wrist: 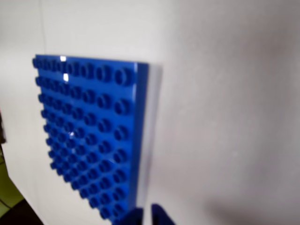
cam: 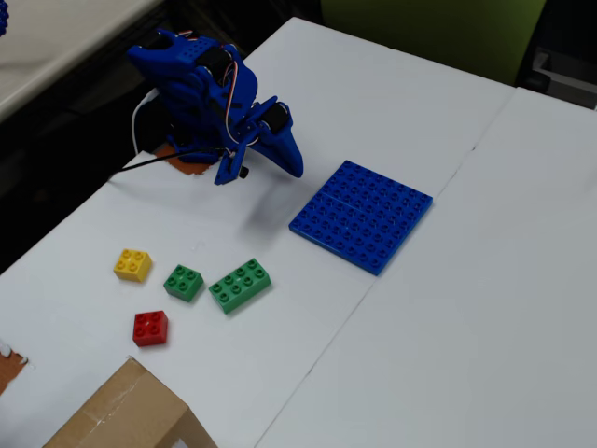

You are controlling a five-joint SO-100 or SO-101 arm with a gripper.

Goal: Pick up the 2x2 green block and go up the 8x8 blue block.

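Observation:
The 2x2 green block [cam: 184, 282] rests on the white table in the fixed view, well to the left of the 8x8 blue block [cam: 362, 216]. That flat studded plate also fills the left of the wrist view [wrist: 89, 136]. My blue gripper [cam: 293, 168] is folded low near the arm's base, just left of the plate and far from the green block. Its fingertips [wrist: 161, 216] show at the bottom edge of the wrist view, close together with nothing between them. The green block is out of the wrist view.
A longer green brick [cam: 241, 285] lies right next to the 2x2 green block. A yellow brick [cam: 132, 264] and a red brick [cam: 150, 328] sit to its left. A cardboard box [cam: 131, 415] stands at the table's near edge.

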